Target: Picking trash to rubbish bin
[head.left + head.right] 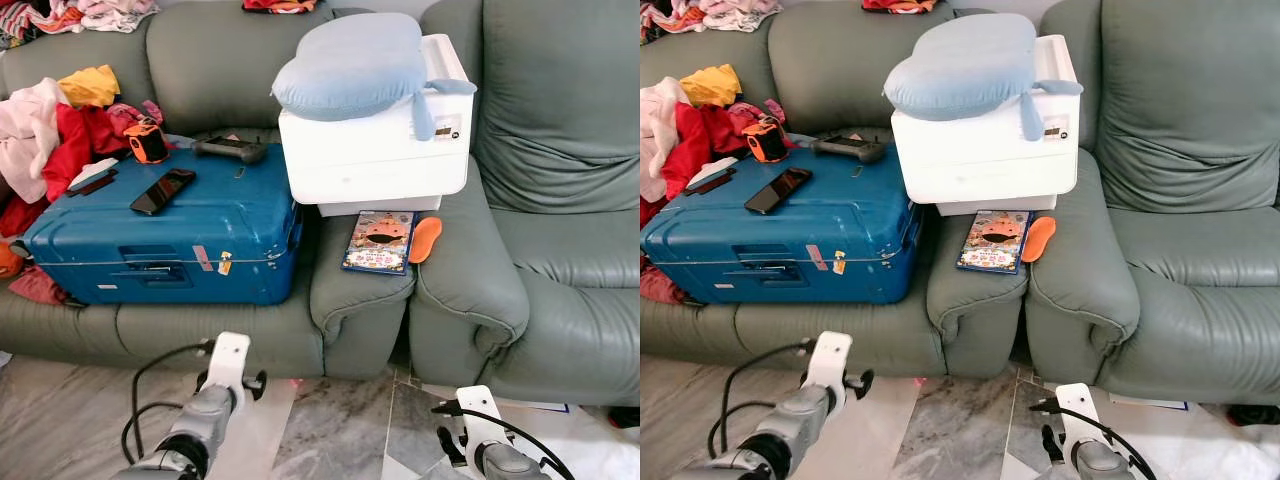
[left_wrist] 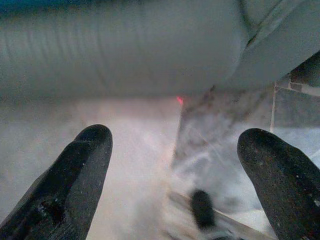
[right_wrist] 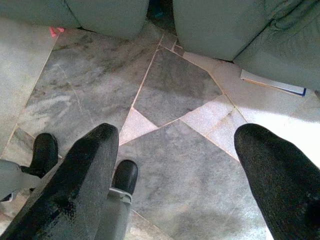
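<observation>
Both the left end effector [image 2: 172,165] and the right end effector [image 3: 175,165] hang spread above the marble floor [image 3: 170,90]. At centre frame, a book [image 1: 380,242] with an unreadable cover lies on the sofa [image 1: 345,290] arm; stickers on the blue suitcase [image 1: 165,240] are illegible.

Suitcase [image 1: 165,240] on sofa [image 1: 240,60] left; printer [image 1: 385,145] right of it, cushion [image 1: 350,65] on top

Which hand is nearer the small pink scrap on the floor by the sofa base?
Left. The left hand faces the pink scrap just ahead; the right hand is off to its right.
</observation>
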Motion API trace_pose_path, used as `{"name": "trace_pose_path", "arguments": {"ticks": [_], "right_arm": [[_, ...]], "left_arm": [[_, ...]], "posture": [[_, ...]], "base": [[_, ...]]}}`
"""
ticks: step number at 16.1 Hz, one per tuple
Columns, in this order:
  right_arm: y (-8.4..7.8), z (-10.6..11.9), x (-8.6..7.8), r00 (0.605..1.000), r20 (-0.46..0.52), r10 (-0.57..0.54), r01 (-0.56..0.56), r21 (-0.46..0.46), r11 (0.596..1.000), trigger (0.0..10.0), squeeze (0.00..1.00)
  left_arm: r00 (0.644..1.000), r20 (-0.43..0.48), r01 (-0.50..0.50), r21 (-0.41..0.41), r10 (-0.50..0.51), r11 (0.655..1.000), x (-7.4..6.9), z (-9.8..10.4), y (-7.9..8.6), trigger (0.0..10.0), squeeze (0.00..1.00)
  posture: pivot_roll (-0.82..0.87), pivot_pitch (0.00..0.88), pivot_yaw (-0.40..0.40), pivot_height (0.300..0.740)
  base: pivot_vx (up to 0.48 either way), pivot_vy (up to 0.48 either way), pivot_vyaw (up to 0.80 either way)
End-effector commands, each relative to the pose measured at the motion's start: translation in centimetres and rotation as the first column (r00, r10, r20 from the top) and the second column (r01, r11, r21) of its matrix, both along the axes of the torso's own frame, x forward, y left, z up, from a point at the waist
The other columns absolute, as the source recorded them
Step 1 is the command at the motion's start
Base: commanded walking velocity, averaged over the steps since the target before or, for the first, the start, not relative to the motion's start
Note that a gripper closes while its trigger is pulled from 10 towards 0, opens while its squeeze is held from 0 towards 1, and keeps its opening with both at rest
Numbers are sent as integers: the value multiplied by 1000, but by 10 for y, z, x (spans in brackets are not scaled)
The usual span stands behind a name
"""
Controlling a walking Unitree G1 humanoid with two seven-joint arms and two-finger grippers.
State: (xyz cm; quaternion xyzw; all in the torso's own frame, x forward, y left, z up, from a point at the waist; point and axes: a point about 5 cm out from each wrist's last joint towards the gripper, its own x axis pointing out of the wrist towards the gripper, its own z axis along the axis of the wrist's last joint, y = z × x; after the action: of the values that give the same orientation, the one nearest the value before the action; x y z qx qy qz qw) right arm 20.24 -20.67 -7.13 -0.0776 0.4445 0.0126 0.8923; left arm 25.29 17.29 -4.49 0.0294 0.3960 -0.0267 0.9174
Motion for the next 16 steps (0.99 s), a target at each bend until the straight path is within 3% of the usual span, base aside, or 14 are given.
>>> {"name": "trace_pose_path", "arguments": {"ticks": [1, 3, 7, 10, 12, 14, 16], "right_arm": [[7, 4, 8, 1000, 26, 3, -3, 19, 1000, 10000, 0], [13, 4, 10, 999, 29, 30, -31, 25, 999, 10000, 0], [14, 3, 9, 997, 21, 69, -69, 14, 997, 10000, 0], [12, 3, 8, 997, 19, 72, -73, 7, 997, 10000, 0], [11, 3, 8, 995, 10, 95, -95, -6, 996, 10000, 0], [12, 1, 4, 993, -5, 120, -120, -17, 993, 10000, 0], [12, 0, 3, 993, -8, 119, -119, -17, 993, 10000, 0]], "left_arm": [[996, -64, -56, -12, 56, 998, -14, -9, 13, 10000, 0], [994, -83, -69, -7, 68, 998, -22, -14, 13, 10000, 0], [999, -52, 0, 24, 1, 1000, -16, -11, 7, 10000, 0], [997, -70, -42, 5, 43, 999, -24, -15, 12, 10000, 0], [994, -96, -52, 39, 55, 998, -34, -20, 20, 10000, 0], [986, -154, -52, 66, 62, 996, -57, -31, 29, 10000, 0], [980, -185, -62, 76, 75, 995, -69, -37, 32, 10000, 0]], "posture": [[-49, 18, 96, 740], [-43, 24, 90, 740], [-41, 28, 79, 740], [-48, 32, 71, 740], [-48, 34, 63, 740], [-48, 34, 63, 740], [-46, 34, 58, 740]], "base": [[0, 0, 0], [0, 0, 0], [0, 0, 0], [0, 0, 0], [0, 0, 0], [0, 0, 0], [0, 0, 0]]}}
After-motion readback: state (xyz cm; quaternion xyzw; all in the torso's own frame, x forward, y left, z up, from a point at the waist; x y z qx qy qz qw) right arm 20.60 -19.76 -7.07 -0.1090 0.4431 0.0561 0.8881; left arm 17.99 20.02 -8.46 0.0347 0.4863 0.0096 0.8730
